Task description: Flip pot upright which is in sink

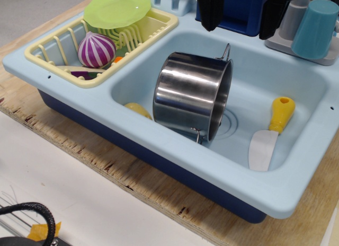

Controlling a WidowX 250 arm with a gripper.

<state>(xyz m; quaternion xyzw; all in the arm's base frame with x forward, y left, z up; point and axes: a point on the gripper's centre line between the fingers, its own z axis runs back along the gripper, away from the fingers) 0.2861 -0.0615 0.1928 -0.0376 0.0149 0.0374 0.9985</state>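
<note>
1. Below the pincer (244, 20), near and slightly left, the pot (192, 95) lies on its side in the sink (275, 92), mouth toward the right.
2. Pincer fingers (210, 12) hang apart, released, holding nothing.

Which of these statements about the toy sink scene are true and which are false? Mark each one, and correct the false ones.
1. The pot lies on its side in the sink. True.
2. The knife with the yellow handle is in the dish rack. False: it lies in the sink basin, to the right of the pot.
3. A green plate stands in the dish rack. True.
4. The teal cup is inside the pot. False: it stands behind the sink at the far right.
5. The pincer grips a pot handle. False: it hangs above the sink's back edge, clear of the pot.
</note>
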